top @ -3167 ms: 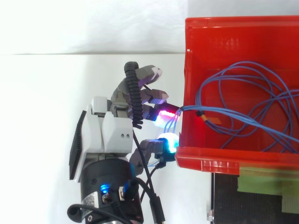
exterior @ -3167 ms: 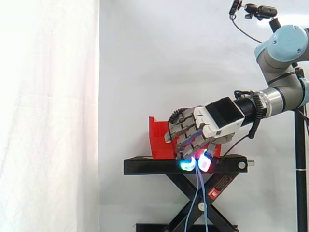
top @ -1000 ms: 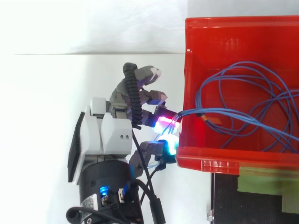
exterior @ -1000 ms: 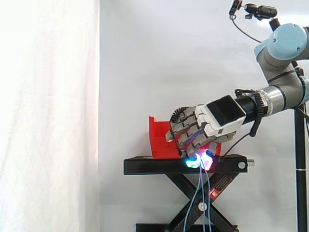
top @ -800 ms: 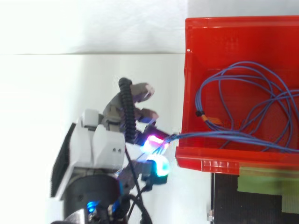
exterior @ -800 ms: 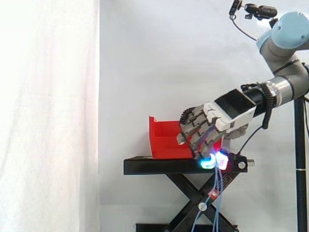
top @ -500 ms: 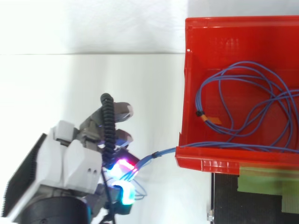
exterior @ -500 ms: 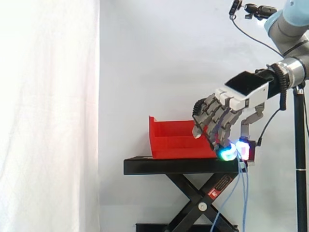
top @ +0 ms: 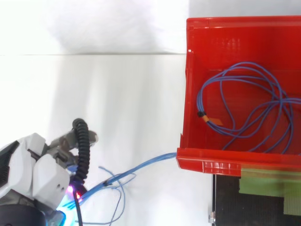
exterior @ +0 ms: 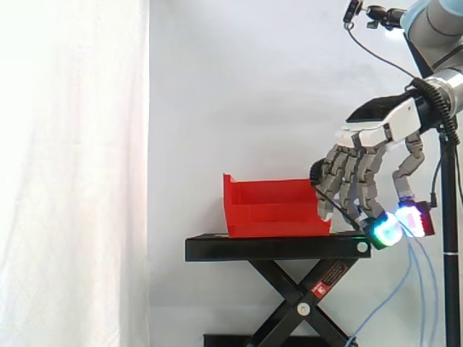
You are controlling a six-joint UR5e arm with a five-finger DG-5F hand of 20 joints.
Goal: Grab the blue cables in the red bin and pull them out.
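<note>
Hand [exterior: 382, 129] is closed in a pinch: thumb and curled fingertips [exterior: 385, 229], glowing cyan and white-magenta, clamp the blue cables [top: 143, 165]. In the side view it hangs fingers-down beyond the right end of the black stand [exterior: 217, 248], level with the stand's top, with open air below it where the strands drop. In the top view it sits at the lower left corner, cut by the frame edge.

From the pinch, the strands cross bare white floor and pass out of sight beneath the lower left corner of the red bin [top: 187, 84]. Well apart from the hand, the bin stands on the stand. Another blue cable lies inside it as loose loops with a small orange tag [top: 215, 122]. Behind hangs the white curtain [exterior: 72, 181].
</note>
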